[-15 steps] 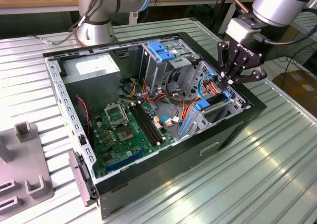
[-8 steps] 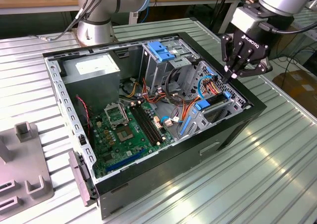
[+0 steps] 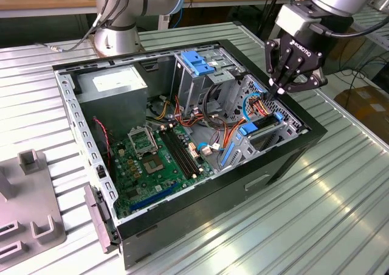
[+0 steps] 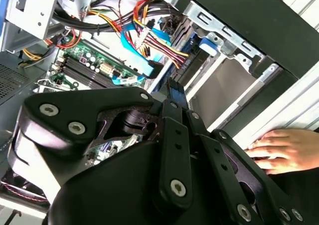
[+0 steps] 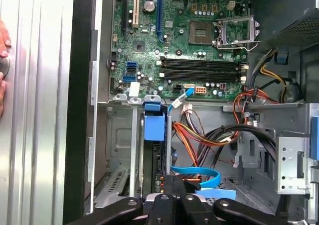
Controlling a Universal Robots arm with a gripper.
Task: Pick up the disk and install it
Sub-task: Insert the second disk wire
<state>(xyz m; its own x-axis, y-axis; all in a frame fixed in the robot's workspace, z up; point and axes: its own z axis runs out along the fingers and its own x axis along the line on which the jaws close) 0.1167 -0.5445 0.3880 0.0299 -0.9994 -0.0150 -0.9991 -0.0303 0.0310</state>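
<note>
Presently, item one: gripper (image 3: pixel 283 90), black, hanging over the open computer case (image 3: pixel 285 159) at its corner toward the exterior view's right; fingers (image 4: pixel 175 93) drawn together into one narrow tip, nothing seen between them, the tip reaching down to the top of the drive cage (image 3: pixel 258 142)

Item two: the disk (image 3: pixel 265 121), dark slab seated in that cage just under the fingertip, blue carrier frame showing at both of its ends; whether the tip touches it cannot be told. In the first wrist view the disk's blue frame (image 5: pixel 154 127) stands directly beyond the fingers

Item three: bundle of red, yellow and orange cables (image 3: pixel 258 107) with a flat blue cable, just beside the cage

Item four: green motherboard (image 3: pixel 155 159), flat on the case floor, middle of the case

Item five: blue plastic latch (image 3: pixel 197 62) atop the tall metal bay at the case's far edge

Item six: grey metal box with white sticker (image 3: pixel 115 83), far corner of the case toward the exterior view's left

Item seven: a person's hand (image 4: pixel 284 150), resting on the ribbed metal bench (image 3: pixel 340 190) just outside the case wall

Item eight: grey fixture (image 3: pixel 27 202), on the bench well apart from the case, at the exterior view's left edge
</note>
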